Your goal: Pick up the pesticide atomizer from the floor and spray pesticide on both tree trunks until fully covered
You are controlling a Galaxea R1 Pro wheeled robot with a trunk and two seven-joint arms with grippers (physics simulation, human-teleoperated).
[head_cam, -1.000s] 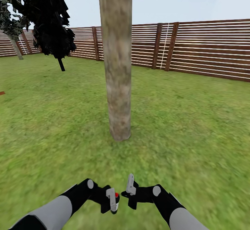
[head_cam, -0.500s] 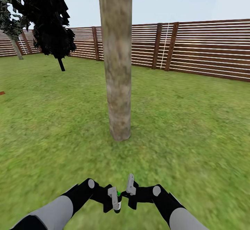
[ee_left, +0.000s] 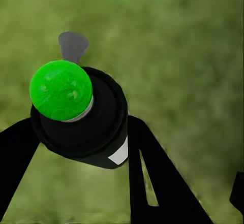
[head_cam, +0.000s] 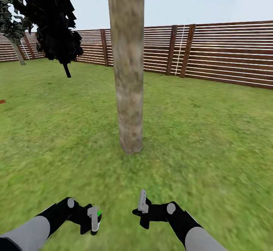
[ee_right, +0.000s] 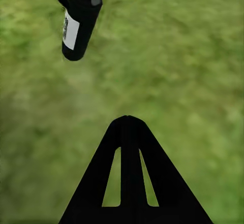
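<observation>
One of the trees (head_cam: 129, 72) rises straight ahead, its thick beige-grey mottled trunk meeting the grass a little in front of my arms. The pesticide atomizer (head_cam: 96, 220) is a small dark bottle with a bright green top (ee_left: 61, 89), a grey nozzle (ee_left: 72, 45) and a white label. My left gripper (head_cam: 93, 221) is shut on its body, low at the left of the head view. In the left wrist view the black fingers (ee_left: 152, 178) flank the bottle. My right gripper (head_cam: 141, 204) is shut and holds nothing. The right wrist view looks at the atomizer (ee_right: 80, 23) over grass.
Grass lawn (head_cam: 204, 137) all around. A wooden slat fence (head_cam: 212, 54) closes the far side. A black conifer (head_cam: 53, 19) stands at the far left, with a pale thin-trunked tree (head_cam: 17, 52) behind it. A small brown item (head_cam: 2, 101) lies at the left edge.
My left arm has carried the atomizer to the left, away from the right gripper. The atomizer's top was red a second ago and is green now. The right arm has not moved.
</observation>
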